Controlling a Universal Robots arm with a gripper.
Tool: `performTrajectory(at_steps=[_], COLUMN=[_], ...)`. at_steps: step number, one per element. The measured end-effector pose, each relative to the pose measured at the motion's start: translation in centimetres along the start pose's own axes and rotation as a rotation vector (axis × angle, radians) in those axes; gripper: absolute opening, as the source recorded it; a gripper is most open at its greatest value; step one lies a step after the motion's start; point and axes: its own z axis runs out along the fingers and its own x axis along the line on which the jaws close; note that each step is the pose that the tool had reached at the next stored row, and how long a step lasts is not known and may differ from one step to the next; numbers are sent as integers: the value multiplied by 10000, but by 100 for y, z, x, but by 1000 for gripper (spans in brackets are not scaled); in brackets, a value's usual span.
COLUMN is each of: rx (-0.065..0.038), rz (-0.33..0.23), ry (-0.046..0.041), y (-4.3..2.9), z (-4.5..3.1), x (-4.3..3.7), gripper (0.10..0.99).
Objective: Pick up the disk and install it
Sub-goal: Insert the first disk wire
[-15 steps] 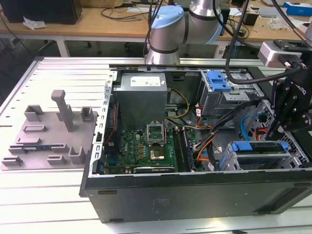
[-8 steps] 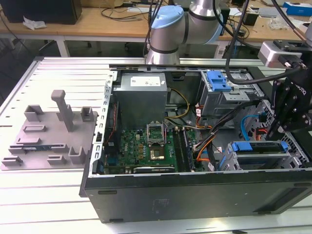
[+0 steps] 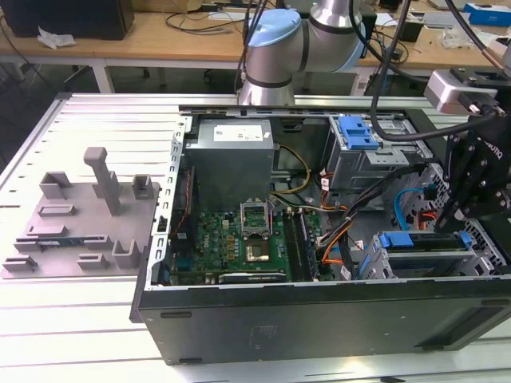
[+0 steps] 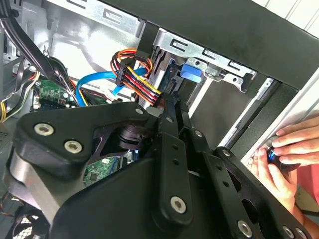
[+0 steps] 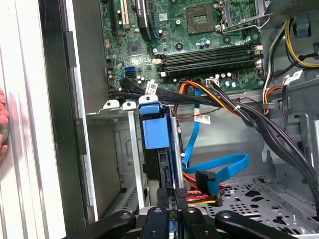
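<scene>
Pincer jaws look clamped on the disk, which stands edge-on in the grey drive cage at the lower right of the exterior view. Seating it well means pressing straight along the rails, clear of the blue cable nearby.

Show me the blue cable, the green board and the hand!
blue cable (image 5: pixel 219 163): first wrist view, on its flat looped stretch.
green board (image 5: pixel 172 37): first wrist view, on green surface near the socket.
hand (image 4: pixel 291 144): second wrist view, on its fingers.
</scene>
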Motion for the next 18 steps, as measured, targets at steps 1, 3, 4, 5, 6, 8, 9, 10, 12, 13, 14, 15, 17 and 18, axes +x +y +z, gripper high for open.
performTrajectory(at_steps=[1,3,4,5,6,8,9,10,12,13,14,15,17,18], rx=[-8,-20,-33,-42,-46,-48,-48,-48,-48,-45,-43,-41,-34,-28], rz=[-2,-5,-9,-12,-15,-21,-21,-22,-26,-59,-88,-115,-179,-227], ry=[-17,-30,-34,-37,-38,-36,-36,-36,-37,-36,-36,-36,-35,-36], y=[-9,-21,-24,-26,-27,-28,-27,-28,-28,-28,-28,-28,-28,-27], z=[-1,0,1,2,2,2,2,2,3,3,3,3,3,3], x=[-1,-2,-3,-2,-2,-3,-3,-2,-3,-3,-3,-3,-5,-8], gripper=[165,165,165,165,165,165,165,165,165,165,165,165,165,165])
